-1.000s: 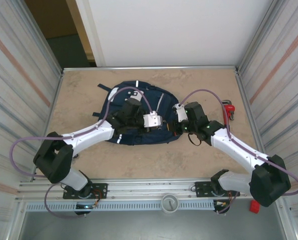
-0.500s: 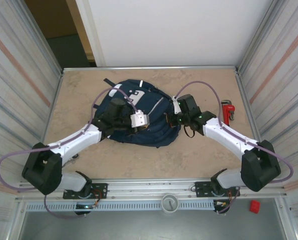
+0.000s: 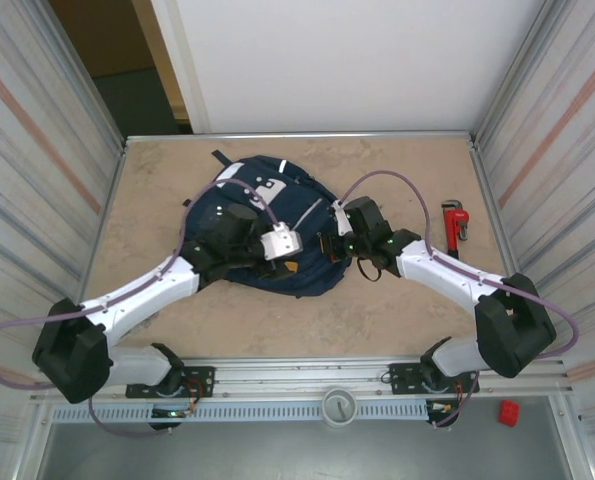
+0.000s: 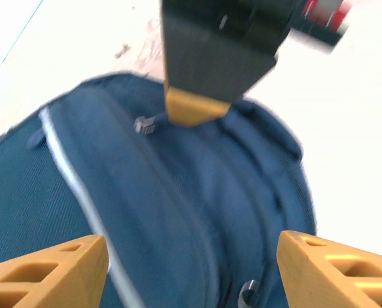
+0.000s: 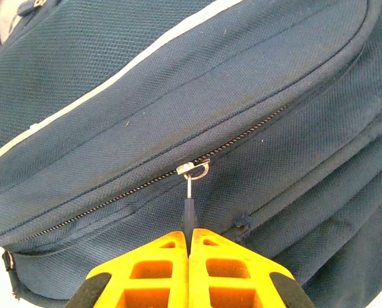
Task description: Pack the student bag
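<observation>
The student bag [image 3: 299, 200], navy with a thin light stripe, lies flat mid-table between both arms. My right gripper [image 5: 189, 234] is shut on the dark zipper pull [image 5: 188, 208], which hangs from a metal slider [image 5: 194, 169] on a partly closed zipper. From above, the right gripper [image 3: 327, 246] sits at the bag's right side. My left gripper [image 4: 191, 269] is open just above the bag's blue fabric [image 4: 178, 192], with nothing between its orange fingertips [image 4: 75, 260]. It [image 3: 299, 254] hovers over the bag's near middle, facing the right gripper's tip [image 4: 194, 106].
A red pipe wrench [image 3: 455, 220] lies on the table by the right wall. Corrugated metal walls close in both sides. A small red object [image 3: 508, 412] sits beyond the near rail at bottom right. A bag strap [image 3: 220, 160] trails toward the far left.
The left gripper has opened and let go of the bag fabric. The right gripper has moved left with the zipper pull. The bag has bunched and shifted slightly farther back.
</observation>
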Controlling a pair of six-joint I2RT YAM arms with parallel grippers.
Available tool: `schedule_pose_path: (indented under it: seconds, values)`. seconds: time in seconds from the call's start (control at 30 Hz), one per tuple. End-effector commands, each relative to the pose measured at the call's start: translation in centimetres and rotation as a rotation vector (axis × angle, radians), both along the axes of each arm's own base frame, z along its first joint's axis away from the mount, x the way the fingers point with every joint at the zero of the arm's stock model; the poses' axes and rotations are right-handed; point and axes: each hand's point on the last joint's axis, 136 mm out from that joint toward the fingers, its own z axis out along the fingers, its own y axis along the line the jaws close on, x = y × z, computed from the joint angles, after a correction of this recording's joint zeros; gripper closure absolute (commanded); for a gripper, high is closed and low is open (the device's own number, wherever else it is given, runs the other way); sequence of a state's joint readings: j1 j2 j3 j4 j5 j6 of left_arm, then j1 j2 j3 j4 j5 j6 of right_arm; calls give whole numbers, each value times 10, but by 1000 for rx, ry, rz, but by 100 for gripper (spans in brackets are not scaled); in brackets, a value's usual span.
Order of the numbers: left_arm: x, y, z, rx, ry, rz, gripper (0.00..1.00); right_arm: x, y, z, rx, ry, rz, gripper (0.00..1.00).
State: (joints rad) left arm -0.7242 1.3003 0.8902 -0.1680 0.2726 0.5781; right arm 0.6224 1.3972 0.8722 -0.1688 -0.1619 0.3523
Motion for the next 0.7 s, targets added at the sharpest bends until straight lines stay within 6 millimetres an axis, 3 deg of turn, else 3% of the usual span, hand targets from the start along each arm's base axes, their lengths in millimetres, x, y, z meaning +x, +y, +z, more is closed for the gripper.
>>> schedule_pose_path:
  seconds: [0.0,0.23,0.33,0.43,0.57,0.67]
  values:
    - [21,-11,6,13,30,136,30,-2,7,11,53,-17,5,100]
    - [35,-23,-26,76,83,164,33,0,2,4,49,-5,-8,100]
    - [37,-25,-37,109,101,156,41,1,-1,1,52,-2,-19,100]
    - [38,-24,-42,128,113,157,56,2,-2,-1,66,3,-21,100]
    - [34,-22,-42,93,169,131,87,3,1,-6,80,5,2,100]
    - [24,-27,-34,27,205,76,100,4,5,-10,66,-5,29,100]
